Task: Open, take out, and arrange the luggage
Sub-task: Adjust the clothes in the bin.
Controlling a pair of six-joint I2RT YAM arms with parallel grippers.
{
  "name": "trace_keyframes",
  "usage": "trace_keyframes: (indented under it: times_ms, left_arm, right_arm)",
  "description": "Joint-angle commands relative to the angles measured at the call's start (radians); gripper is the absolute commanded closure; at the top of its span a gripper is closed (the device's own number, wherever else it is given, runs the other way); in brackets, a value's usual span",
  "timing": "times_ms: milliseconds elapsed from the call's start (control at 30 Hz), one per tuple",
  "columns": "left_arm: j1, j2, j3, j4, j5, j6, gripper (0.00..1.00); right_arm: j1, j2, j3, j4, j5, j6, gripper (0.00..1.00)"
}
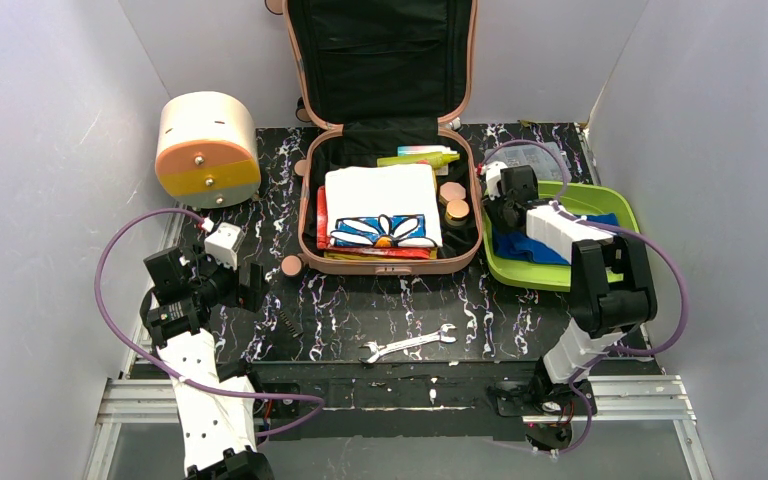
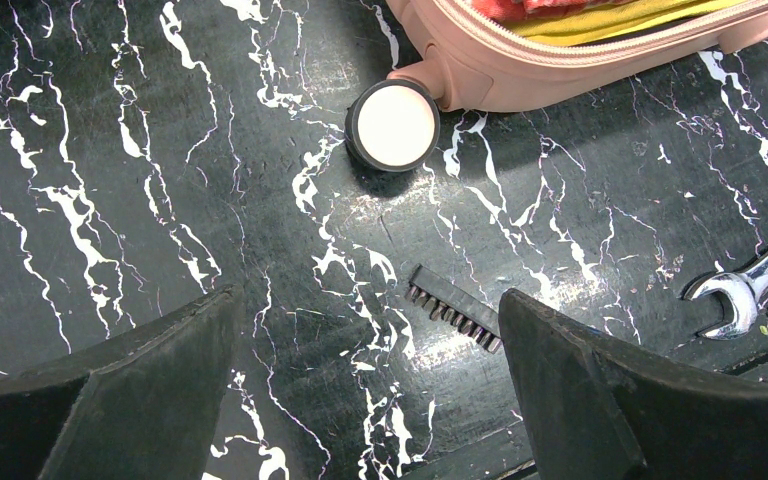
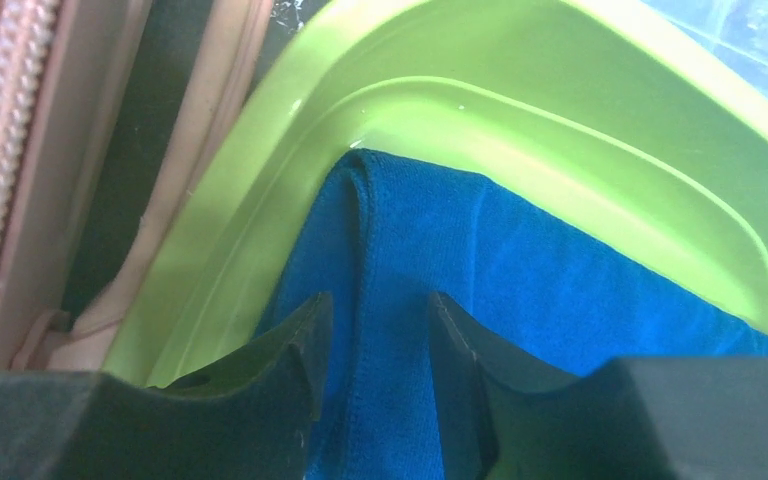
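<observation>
Straddling a ridge of the blue cloth in the tray, the right pincer has its jaws partway apart, and I cannot tell whether they pinch the fabric or merely flank it. If they catch only that thin ridge, the cloth may slip free or drag out bunched on a lift. The luggage lies open at top centre of the overhead view, just beside the tray, so a sideways tug could shove the tray against its wall, while the left pincer hangs released over the table at lower left, likely too far off to steady anything
</observation>
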Motion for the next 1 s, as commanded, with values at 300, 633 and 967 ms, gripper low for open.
trace_keyframes:
  times_ms: [300, 633, 967]
  left_arm:
    - [0.008, 0.003, 0.001, -0.015, 0.008, 0.008, 0.02]
    - [0.009, 0.001, -0.001, -0.015, 0.008, 0.008, 0.02]
    - [0.01, 0.0, 0.001, -0.016, 0.008, 0.008, 0.02]
  right_arm:
    - [0.037, 0.07, 0.022, 0.08, 0.057, 0.046, 0.6]
    - [0.044, 0.079, 0.026, 0.097, 0.031, 0.066, 0.9]
    - [0.021, 0.057, 0.081, 0.083, -0.074, 0.141, 0.99]
